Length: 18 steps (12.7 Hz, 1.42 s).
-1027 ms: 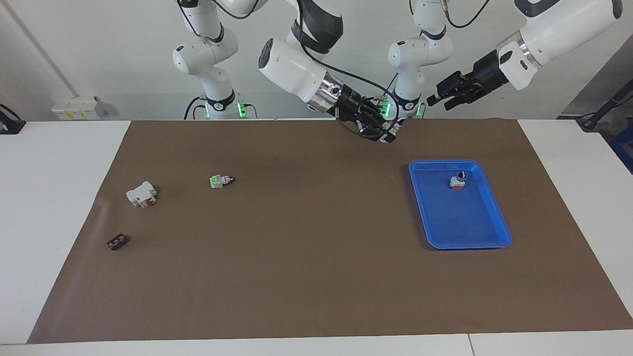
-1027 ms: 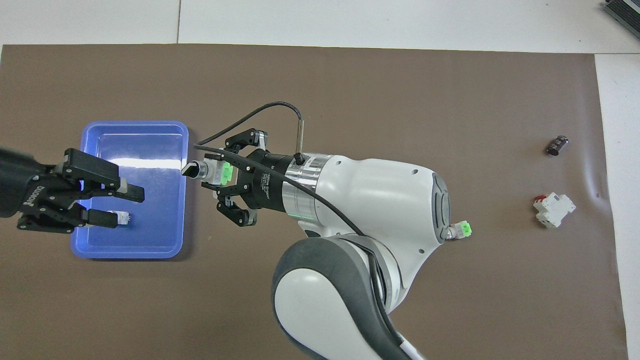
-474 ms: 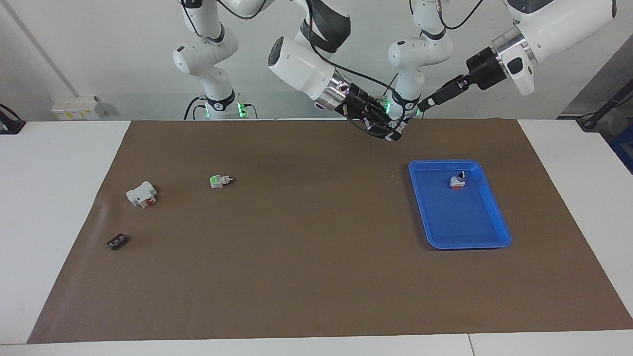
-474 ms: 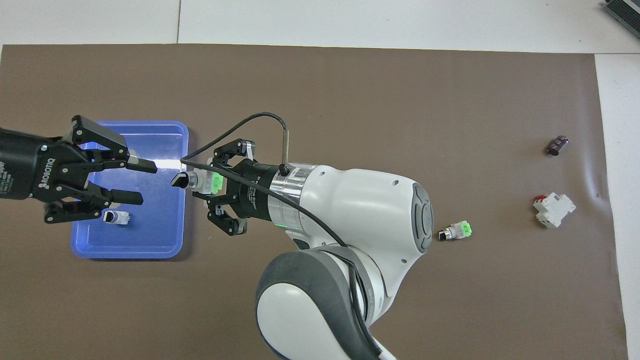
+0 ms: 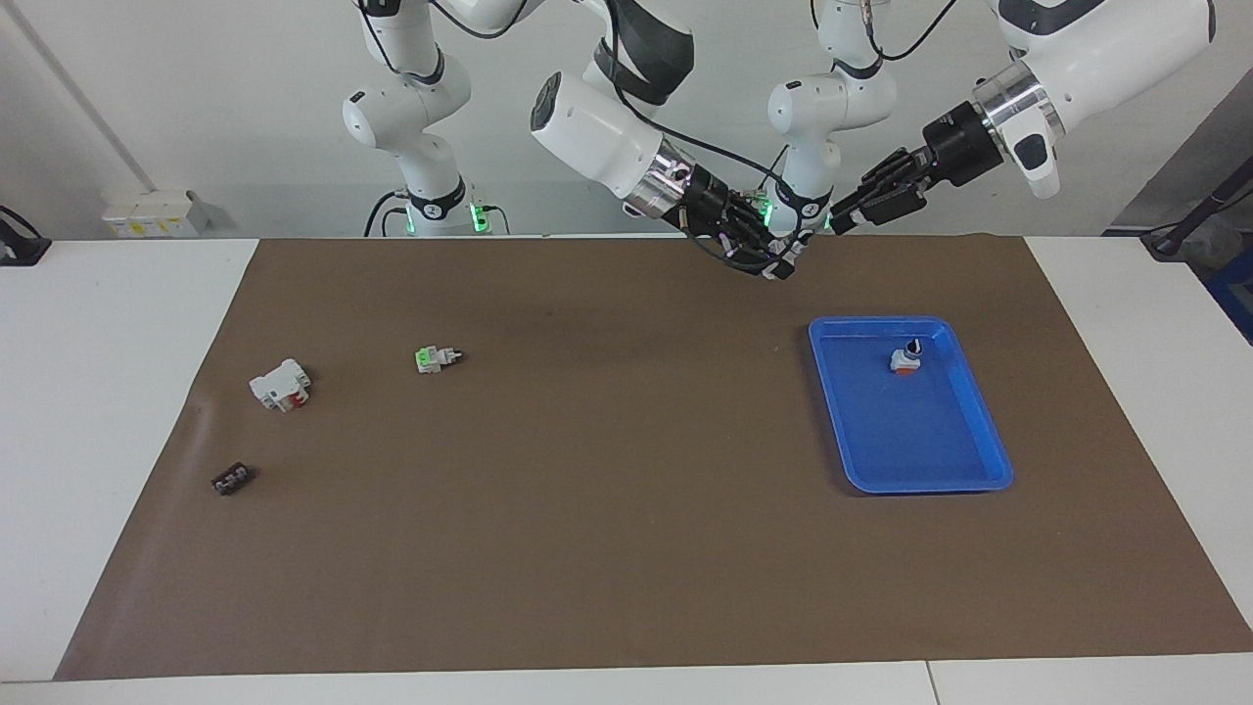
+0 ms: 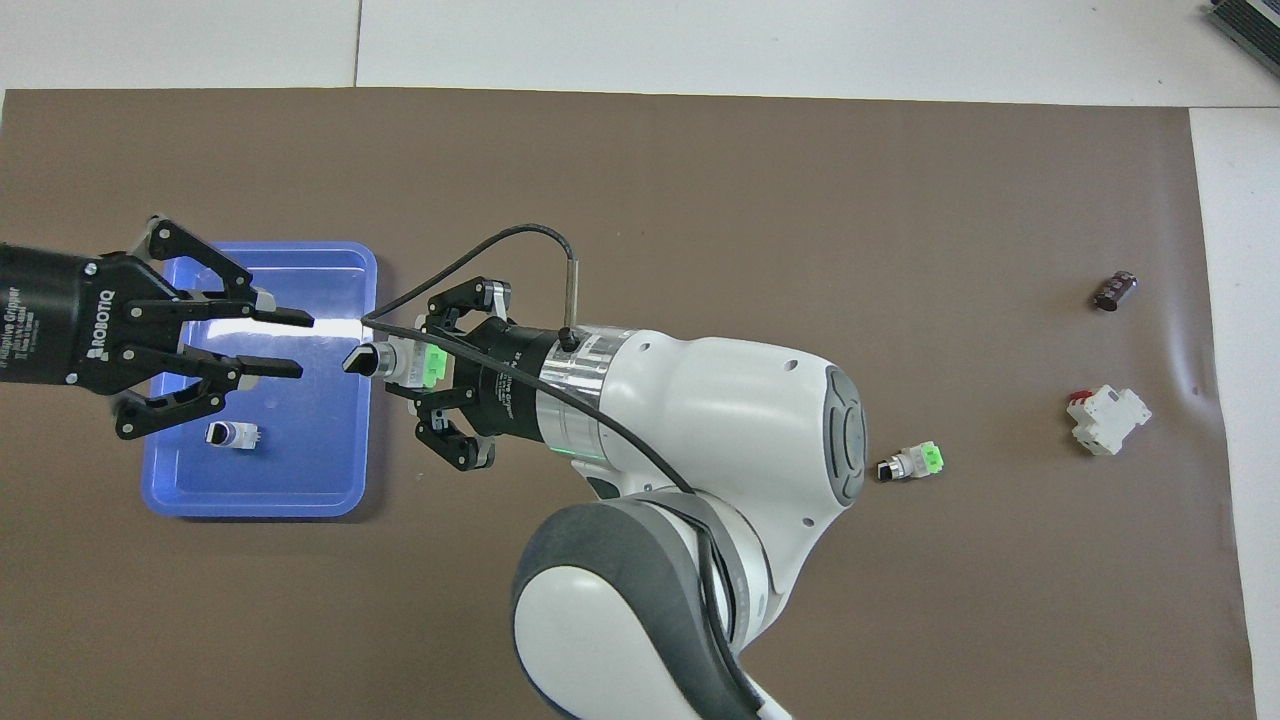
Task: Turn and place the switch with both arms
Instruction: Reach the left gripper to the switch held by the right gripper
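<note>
Right gripper point(image 6: 425, 375) is clamping the switch point(image 6: 405, 362) aloft by its pale body beside the blue tray point(image 6: 352, 490), dark neck poking out toward the left gripper point(image 6: 290, 344), gaping empty; small, rigid, probably light, slick plastic.

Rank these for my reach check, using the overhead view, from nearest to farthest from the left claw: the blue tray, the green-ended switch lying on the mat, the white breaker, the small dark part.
1. Blue tray, under the left claw.
2. Green-ended switch, mid-mat.
3. White breaker, toward the right arm's end.
4. Small dark part, same end; too close to the breaker to rank firmly.
</note>
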Available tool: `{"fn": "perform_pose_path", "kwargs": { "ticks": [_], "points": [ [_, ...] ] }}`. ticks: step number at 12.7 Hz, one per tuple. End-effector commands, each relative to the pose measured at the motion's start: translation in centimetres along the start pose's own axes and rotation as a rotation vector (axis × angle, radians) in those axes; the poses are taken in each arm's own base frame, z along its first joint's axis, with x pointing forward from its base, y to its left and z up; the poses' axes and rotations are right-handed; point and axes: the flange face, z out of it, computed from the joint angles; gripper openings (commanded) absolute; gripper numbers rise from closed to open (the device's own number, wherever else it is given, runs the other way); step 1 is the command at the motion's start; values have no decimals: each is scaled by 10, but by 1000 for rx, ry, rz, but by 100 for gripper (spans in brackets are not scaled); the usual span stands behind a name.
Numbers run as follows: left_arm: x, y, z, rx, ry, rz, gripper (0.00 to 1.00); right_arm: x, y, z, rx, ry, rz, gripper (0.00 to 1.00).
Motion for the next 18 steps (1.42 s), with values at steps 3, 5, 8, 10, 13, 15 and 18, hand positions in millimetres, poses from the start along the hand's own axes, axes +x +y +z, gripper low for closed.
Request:
{"fn": "perform_pose_path", "kwargs": {
  "ticks": [3,5,8,10,13,15,18],
  "points": [
    [-7,-6,13,-62,27,-32,36,-2,-4,0,26,5,-15,0],
    [-17,-3,23,-54,25,-11,36,-4,-3,1,25,3,-17,0],
    [-19,-3,28,-55,33,-6,37,-7,-1,2,34,1,-22,0],
    [-21,-2,27,-44,39,4,37,-6,-2,1,38,1,-21,0],
    [-26,-4,25,5,102,60,36,-6,-2,1,38,1,-21,0],
    [-36,-6,29,37,133,79,35,-6,-2,1,39,1,-21,0],
    [-50,-9,40,68,169,78,34,-7,-1,1,38,1,-22,0]
  ]
}}
